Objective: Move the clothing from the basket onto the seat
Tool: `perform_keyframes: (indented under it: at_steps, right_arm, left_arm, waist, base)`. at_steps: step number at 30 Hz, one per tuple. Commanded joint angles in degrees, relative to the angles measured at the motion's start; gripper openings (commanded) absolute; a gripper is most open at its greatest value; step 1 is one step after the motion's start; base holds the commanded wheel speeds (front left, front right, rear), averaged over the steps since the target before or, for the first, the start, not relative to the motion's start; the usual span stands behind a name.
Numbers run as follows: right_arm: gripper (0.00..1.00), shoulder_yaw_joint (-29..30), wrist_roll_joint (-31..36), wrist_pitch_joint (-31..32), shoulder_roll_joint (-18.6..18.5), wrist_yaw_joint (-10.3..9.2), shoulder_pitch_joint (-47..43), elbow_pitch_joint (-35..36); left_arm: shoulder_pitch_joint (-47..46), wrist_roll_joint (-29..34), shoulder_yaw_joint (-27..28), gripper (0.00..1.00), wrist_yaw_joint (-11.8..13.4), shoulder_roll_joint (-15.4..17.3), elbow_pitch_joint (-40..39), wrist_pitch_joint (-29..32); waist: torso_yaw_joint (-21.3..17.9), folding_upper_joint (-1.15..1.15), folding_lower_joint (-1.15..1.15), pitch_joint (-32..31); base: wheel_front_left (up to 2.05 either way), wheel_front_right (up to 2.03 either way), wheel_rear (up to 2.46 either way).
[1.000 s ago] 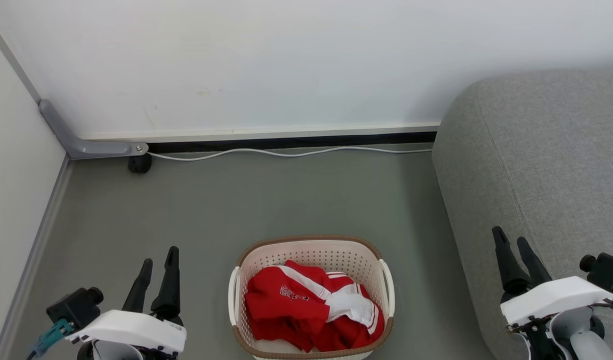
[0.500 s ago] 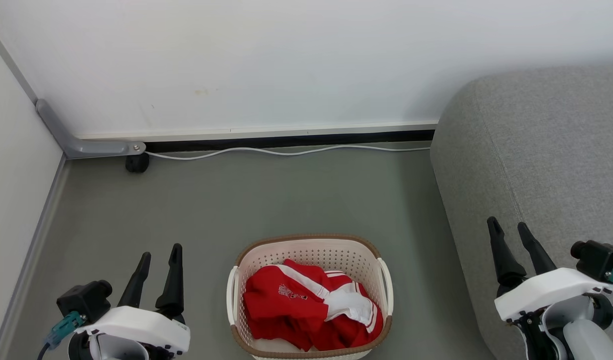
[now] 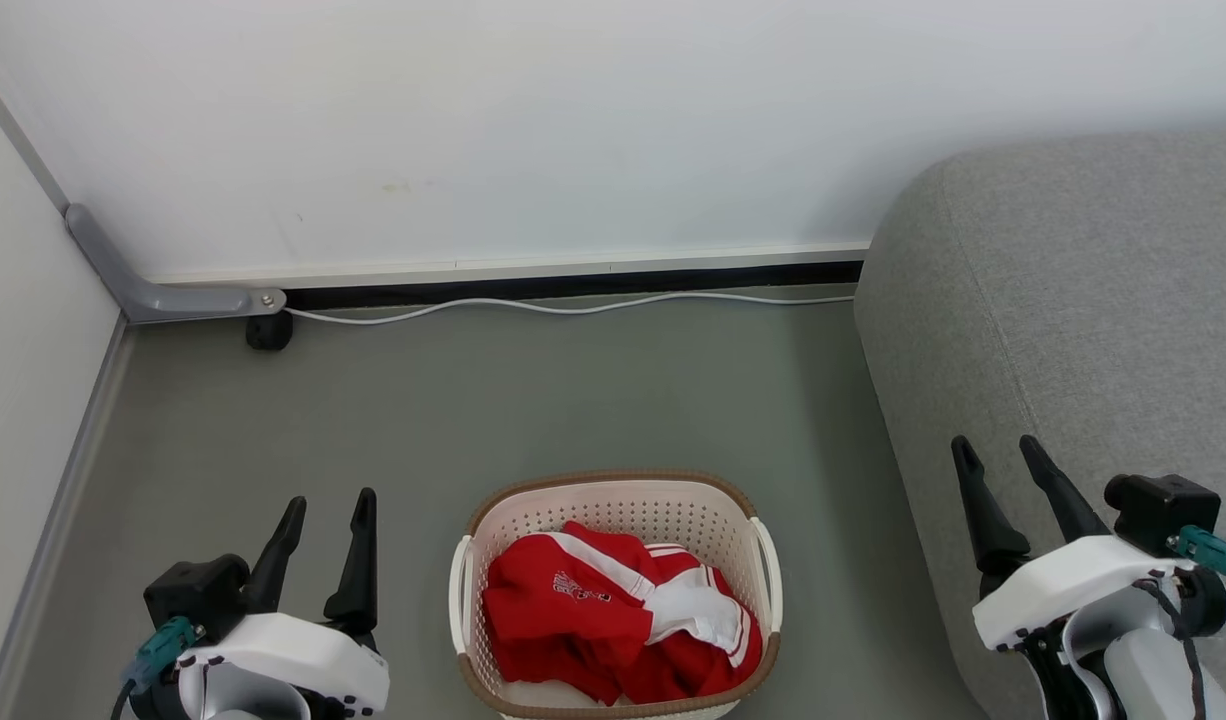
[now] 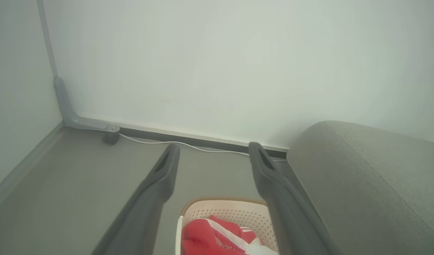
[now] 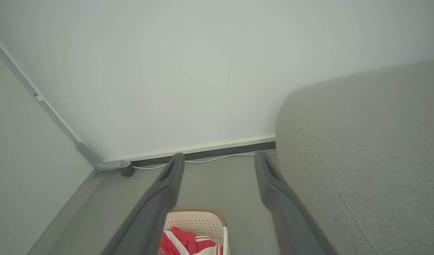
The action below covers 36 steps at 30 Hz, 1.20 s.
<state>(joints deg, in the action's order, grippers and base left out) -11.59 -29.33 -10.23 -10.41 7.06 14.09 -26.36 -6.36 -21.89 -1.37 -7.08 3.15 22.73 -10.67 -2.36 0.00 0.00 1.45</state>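
One crumpled heap of soft red clothing (image 3: pixel 573 625) with white stripes and a small emblem lies in the oval cream perforated plastic basket (image 3: pixel 613 508) on the grey floor (image 3: pixel 473 400), beside the light-grey fabric sofa (image 3: pixel 1073 320). I see its long axis running left to right, stripes slanting down rightward. It sits between my left gripper (image 3: pixel 331 497) and right gripper (image 3: pixel 994 441), touching neither, both with fingers spread.

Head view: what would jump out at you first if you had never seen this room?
The bright red clothing jumps out first, bunched in the cream basket on the grey floor at the bottom middle. Next comes the big grey seat along the right side. Two open grippers stand either side of the basket, the left gripper at the lower left and the right gripper in front of the seat.
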Motion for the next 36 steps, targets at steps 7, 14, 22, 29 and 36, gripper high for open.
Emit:
perform_keyframes:
  at_steps: [7, 14, 22, 29, 36]
  right_arm:
    - [1.0, -2.12, 4.94, -2.24, -1.5, 0.37, 3.43, 0.09]
    - [1.0, -2.76, 9.1, -3.41, -1.96, 0.4, 4.19, -0.64]
    - [1.0, -2.43, 13.87, -4.76, -2.16, 0.43, 5.19, -1.36]
    - [1.0, 1.71, 14.56, -4.76, -0.71, 0.43, 4.88, -1.8]
    - [1.0, 3.82, 15.41, -4.76, 0.32, 0.43, 4.79, -1.49]
  left_arm:
    - [-3.57, 5.9, 2.0, 1.0, -0.35, 0.88, -0.02, -1.8]
    - [-4.01, 10.88, 2.23, 1.0, -0.38, 0.77, 0.72, -2.97]
    - [-4.63, 15.44, 3.59, 1.0, -0.41, 0.45, 1.19, -4.32]
    - [-4.92, 14.48, 6.01, 1.0, -0.16, -0.07, 1.88, -4.33]
    - [-4.91, 13.35, 7.63, 1.0, 0.39, -0.23, 2.55, -4.33]
  waist:
    - [-0.22, 0.0, 0.0, -0.07]
    - [-0.37, 0.0, 0.0, 0.04]
    - [-0.51, 0.0, 0.0, 0.3]
    - [-0.38, 0.0, 0.0, 0.5]
    - [-0.44, 0.0, 0.0, 0.81]
  base:
    - [0.0, 0.0, 0.0]
    - [0.0, 0.0, 0.0]
    - [0.0, 0.0, 0.0]
    - [0.0, 0.0, 0.0]
    - [0.0, 0.0, 0.0]
